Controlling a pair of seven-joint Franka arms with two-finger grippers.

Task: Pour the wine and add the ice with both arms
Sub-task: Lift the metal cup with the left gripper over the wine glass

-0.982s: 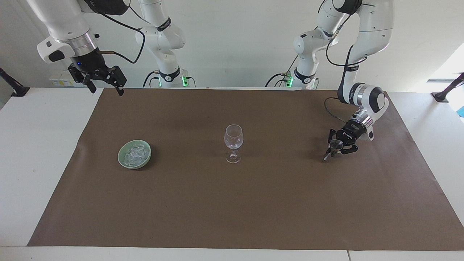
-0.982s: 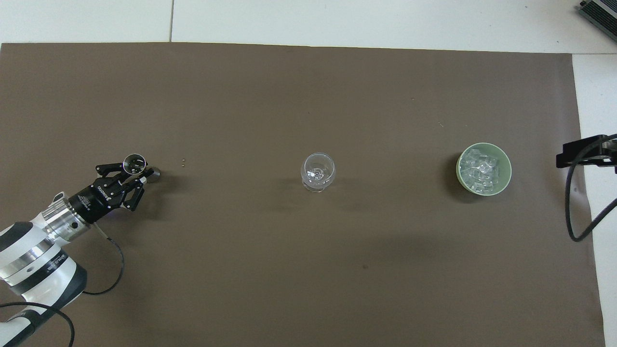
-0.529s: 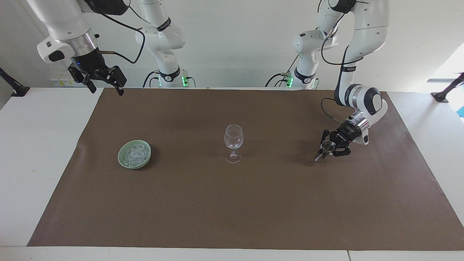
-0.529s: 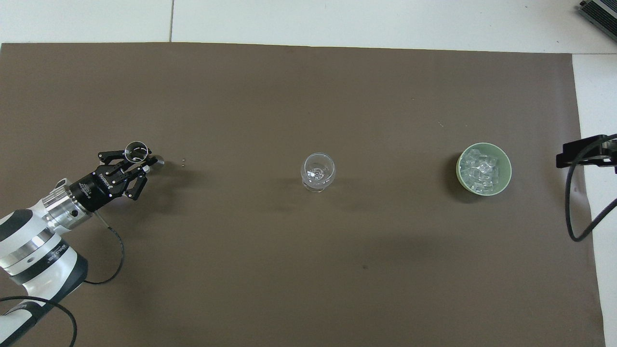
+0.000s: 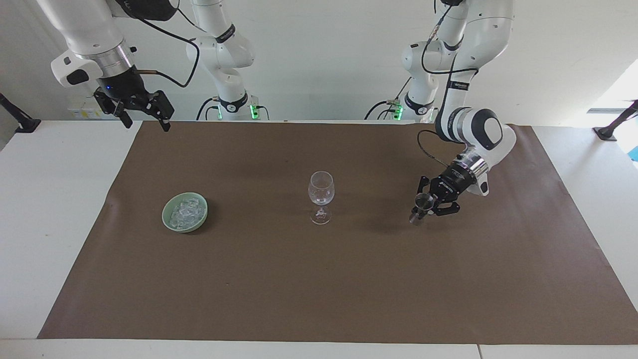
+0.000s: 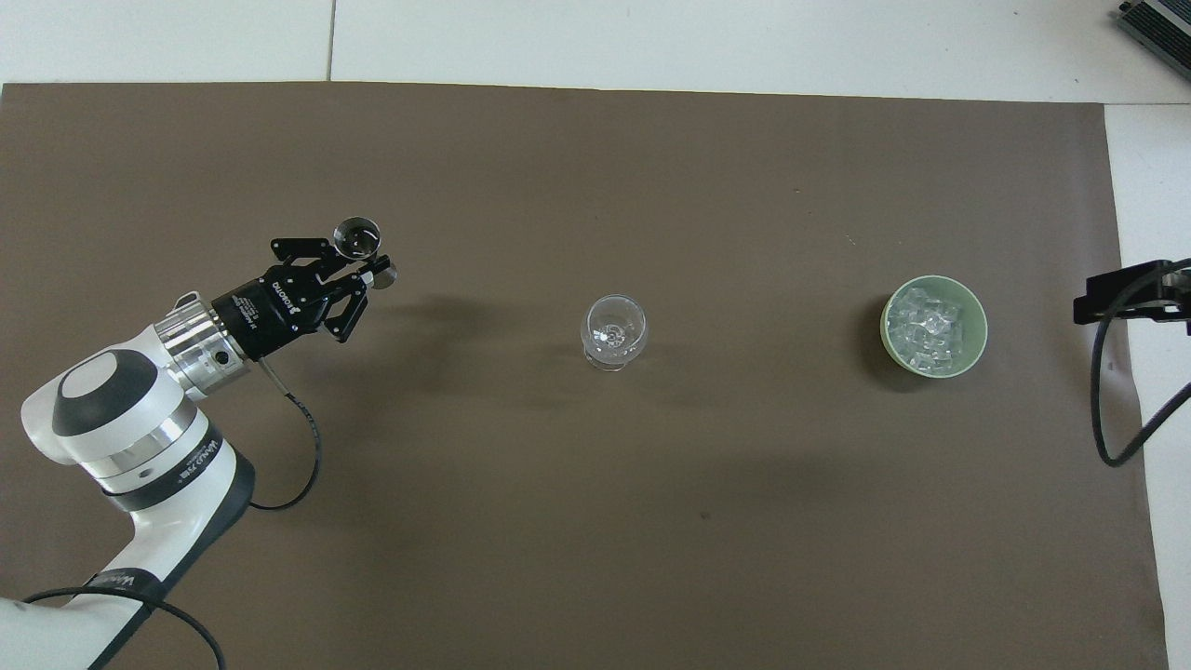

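Now L gripper (image 5: 426, 205) clamps jigger (image 5: 422, 203), R gripper (image 5: 142, 112) idle

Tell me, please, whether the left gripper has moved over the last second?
Yes. The left gripper, holding a small metal cup, has travelled toward the wine glass, which has stayed put; the gap between them has narrowed.

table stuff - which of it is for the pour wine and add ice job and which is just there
For the job:
- small metal measuring cup, held up in the left gripper
- clear stemmed wine glass
- heap of clear ice cubes in the pale green bowl
- right gripper, waiting

Just there:
- brown paper sheet
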